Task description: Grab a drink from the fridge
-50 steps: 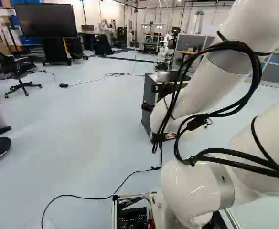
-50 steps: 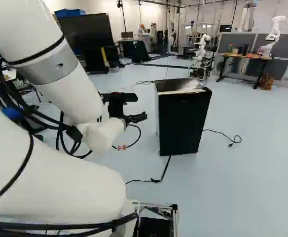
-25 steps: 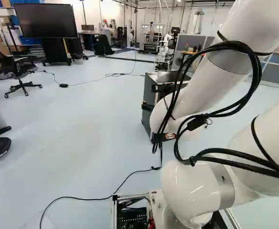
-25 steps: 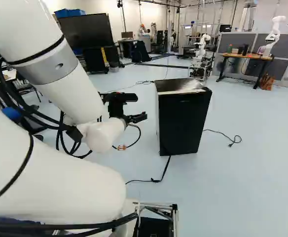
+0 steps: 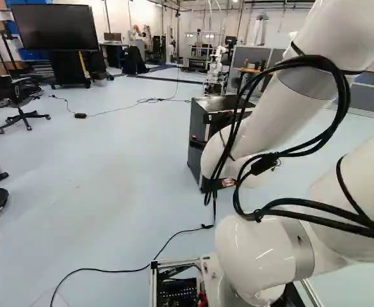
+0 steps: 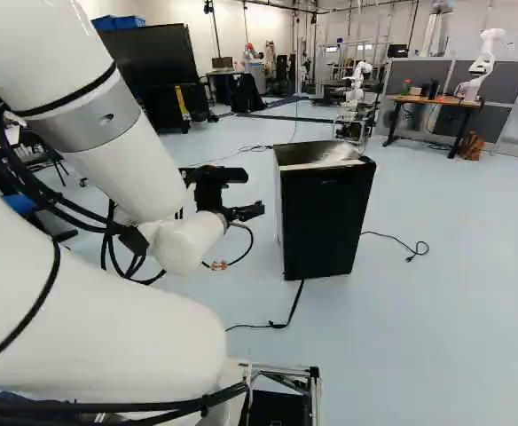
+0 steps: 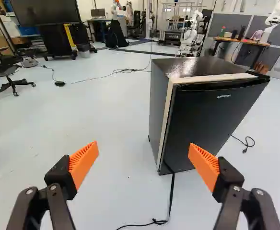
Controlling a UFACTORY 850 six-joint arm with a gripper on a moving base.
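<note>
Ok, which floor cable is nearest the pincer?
The black cable running out from the foot of the fridge door; the curled one and the long one with the black box lie farther off.

We wear smooth, glossy white casings along our arm (image 6: 139,173), rounded at the joints, with a grey ring (image 6: 82,125) that bears one small round mark. Thick black cables (image 5: 346,96) loop alongside, tied with black straps, and a patch of blue (image 6: 19,204) shows among them. Our gripper (image 6: 252,211) is black, with silvery screws (image 7: 53,187) in its links and ribbed, wedge-shaped orange pads (image 7: 84,162). Our base has a metal frame (image 5: 154,288).
</note>
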